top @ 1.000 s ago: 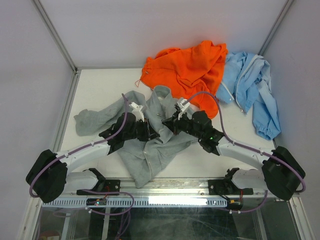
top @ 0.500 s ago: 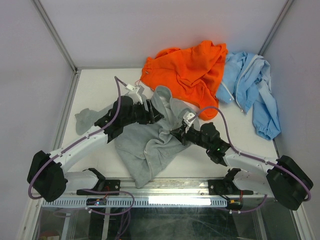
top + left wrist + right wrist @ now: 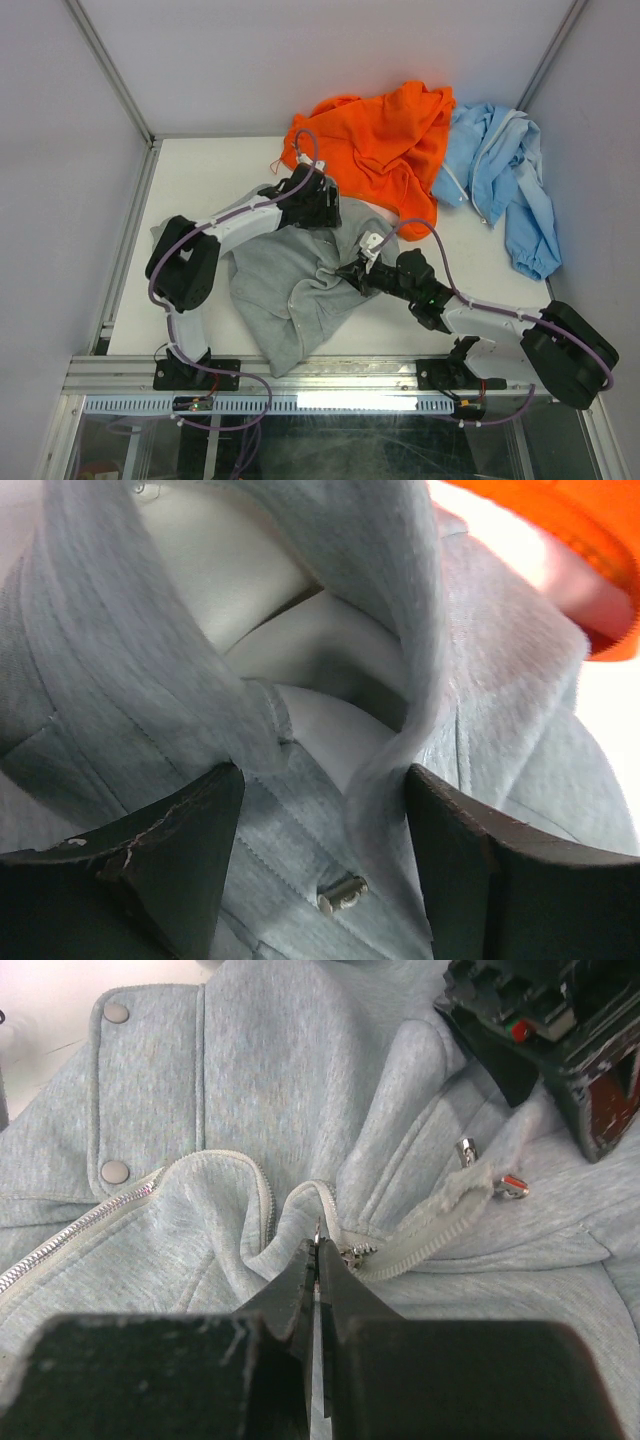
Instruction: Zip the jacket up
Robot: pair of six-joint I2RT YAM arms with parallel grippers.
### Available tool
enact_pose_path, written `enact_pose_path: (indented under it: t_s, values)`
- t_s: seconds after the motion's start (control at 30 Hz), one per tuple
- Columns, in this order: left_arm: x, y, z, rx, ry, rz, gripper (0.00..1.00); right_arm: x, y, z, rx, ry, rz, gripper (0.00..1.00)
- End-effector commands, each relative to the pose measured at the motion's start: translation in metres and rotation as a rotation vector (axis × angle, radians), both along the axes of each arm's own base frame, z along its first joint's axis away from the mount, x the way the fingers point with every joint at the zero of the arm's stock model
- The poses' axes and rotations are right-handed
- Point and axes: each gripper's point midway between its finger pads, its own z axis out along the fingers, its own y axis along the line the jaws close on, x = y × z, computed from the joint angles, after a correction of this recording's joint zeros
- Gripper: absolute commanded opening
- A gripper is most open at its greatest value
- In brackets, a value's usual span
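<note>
the jacket [image 3: 290, 295] lies rumpled on the table [image 3: 200, 175] between my two arms. its hood end points toward the orange garment [image 3: 375, 140], and the light blue jacket [image 3: 510, 185] sits well apart at the far right. my left gripper [image 3: 325, 780] stands open at the hood, one finger on each side of a fold of grey fleece, not closed on it. my right gripper [image 3: 318, 1245] is pinched tight at mid-front on the zipper pull [image 3: 318, 1228], a thin sliver of metal between the tips. the zipper [image 3: 120, 1205] bends away to the left.
</note>
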Motion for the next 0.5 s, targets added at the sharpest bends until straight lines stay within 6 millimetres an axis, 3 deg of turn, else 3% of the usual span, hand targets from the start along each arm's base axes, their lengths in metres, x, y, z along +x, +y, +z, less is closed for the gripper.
enact_pose_path:
  t_s: [0.0,0.23,0.3,0.37,0.4,0.43,0.47]
  values:
    - [0.028,0.022,-0.006,0.122,-0.043,0.064,0.59,-0.008,0.013,0.019,0.05,-0.051,0.064,0.0]
    - [0.047,0.052,0.0,0.093,-0.059,0.129,0.13,-0.006,0.003,0.027,0.072,-0.084,0.016,0.0]
    - [0.052,0.057,0.014,0.027,-0.072,0.13,0.02,-0.003,0.0,0.029,0.078,-0.087,-0.012,0.0]
    - [0.054,0.054,0.042,-0.048,-0.128,0.117,0.06,0.004,-0.005,0.03,0.081,-0.084,-0.068,0.0]
    - [0.052,0.053,0.055,-0.078,-0.155,0.107,0.16,0.009,-0.008,0.031,0.082,-0.083,-0.102,0.0]
    - [0.048,0.051,0.068,-0.111,-0.173,0.101,0.37,0.014,-0.012,0.031,0.084,-0.082,-0.144,0.0]
    - [0.044,0.05,0.078,-0.138,-0.19,0.099,0.45,0.019,-0.017,0.032,0.09,-0.083,-0.186,0.0]
